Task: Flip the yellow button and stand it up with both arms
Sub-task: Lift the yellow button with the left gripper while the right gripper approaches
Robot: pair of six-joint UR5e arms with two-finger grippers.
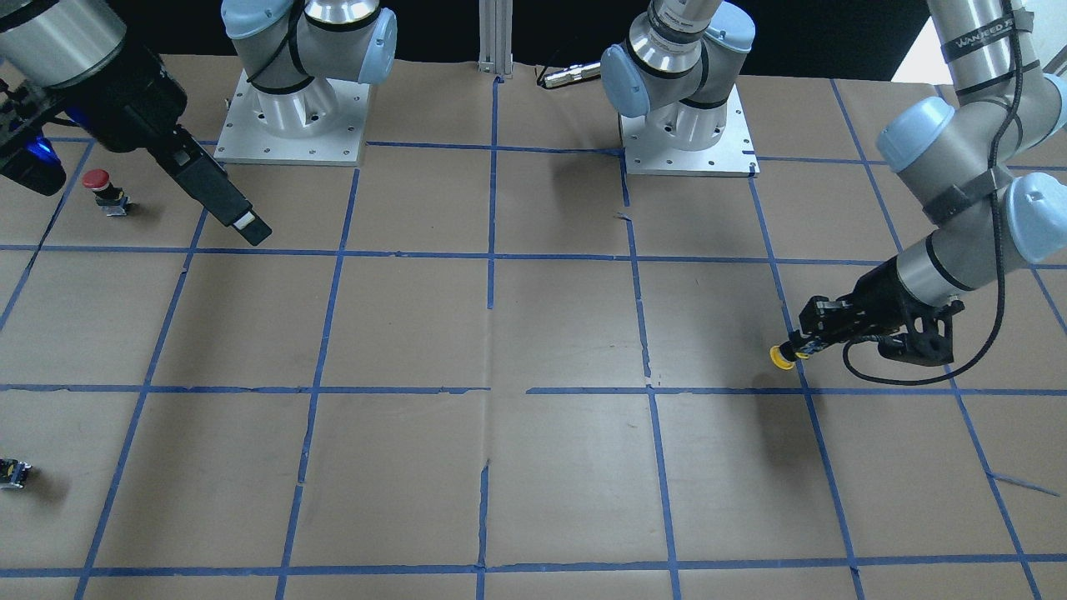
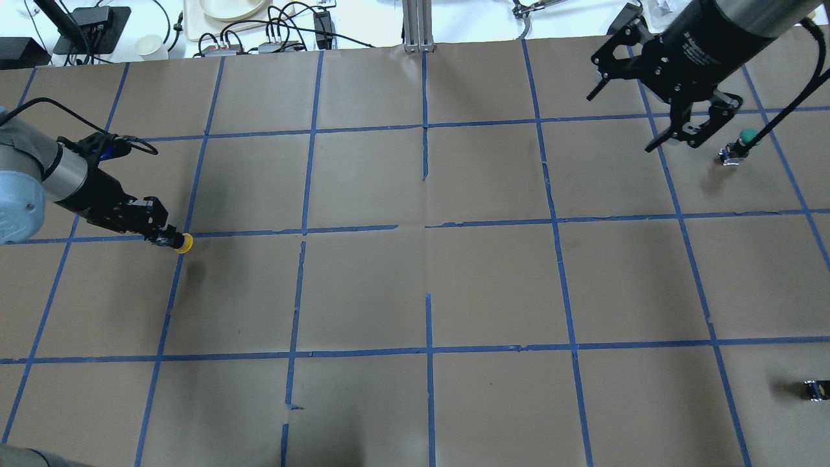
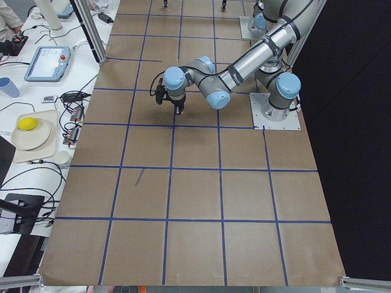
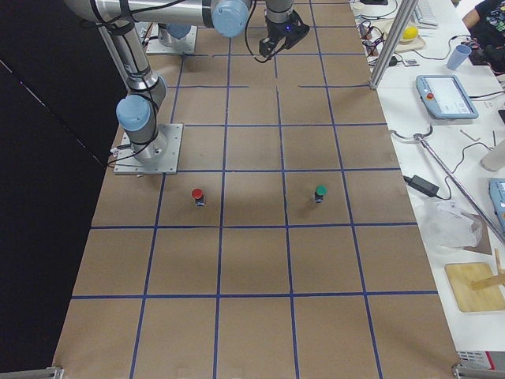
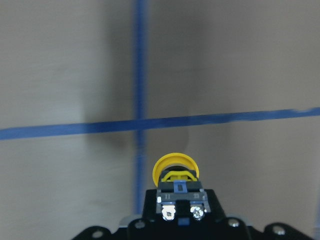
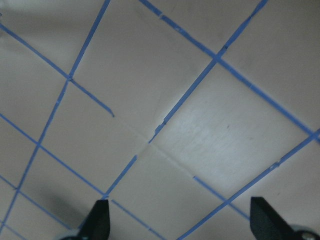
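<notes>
My left gripper [image 2: 163,235] is shut on the black base of the yellow button [image 2: 185,243]. It holds the button upside down a little above the paper, with the cap pointing away from the fingers. The front view shows the cap [image 1: 781,356] ahead of the gripper [image 1: 804,346]. In the left wrist view the button [image 5: 175,172] sticks out over a blue tape line. My right gripper [image 2: 677,139] hangs high over the far right of the table, open and empty. Its fingertips [image 6: 99,220] stand wide apart in the right wrist view.
A red-capped button [image 1: 98,183] stands under my right arm. A green-capped button [image 2: 744,137] stands just right of my right gripper. The red-capped button's black base shows at the top view's right edge. Brown paper with blue tape lines [image 2: 428,227] covers the table.
</notes>
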